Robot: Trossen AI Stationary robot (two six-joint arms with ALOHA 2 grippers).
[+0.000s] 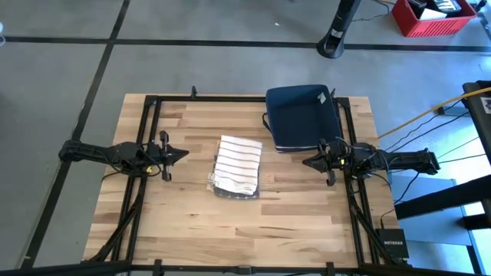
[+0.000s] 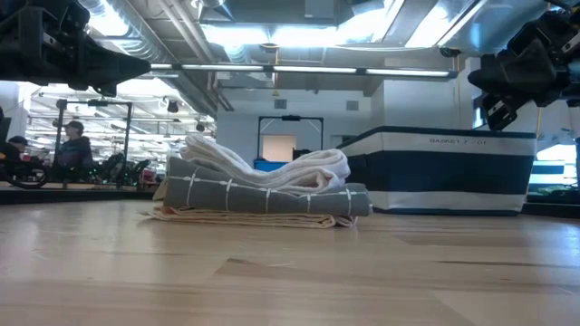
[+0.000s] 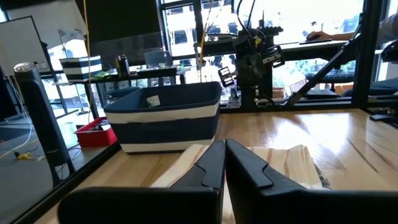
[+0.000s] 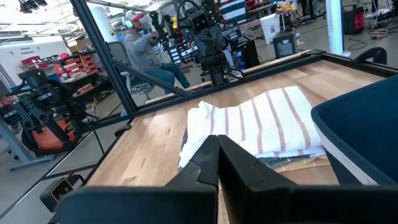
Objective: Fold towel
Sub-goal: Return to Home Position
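With the towel stack (image 1: 238,175) laid at the middle of the table (image 1: 230,230) and the left gripper (image 1: 180,153) and right gripper (image 1: 307,162) held closed on nothing toward its left and right edges, only the basket (image 1: 303,115), just beside the right gripper, is judged likely to be nudged.

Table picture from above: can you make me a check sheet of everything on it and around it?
Surface: light wooden table inside a black frame.
Job's things: white striped towel on a grey checked towel on a tan towel, one folded stack mid-table.
Clutter: navy fabric basket with a white band, beside the right arm, apart from the stack.
Grippers: left gripper and right gripper shut, empty, raised either side of the stack.
Cables: yellow cable off the table's right side.
Surroundings: red crate on the floor; seated person beyond the table.
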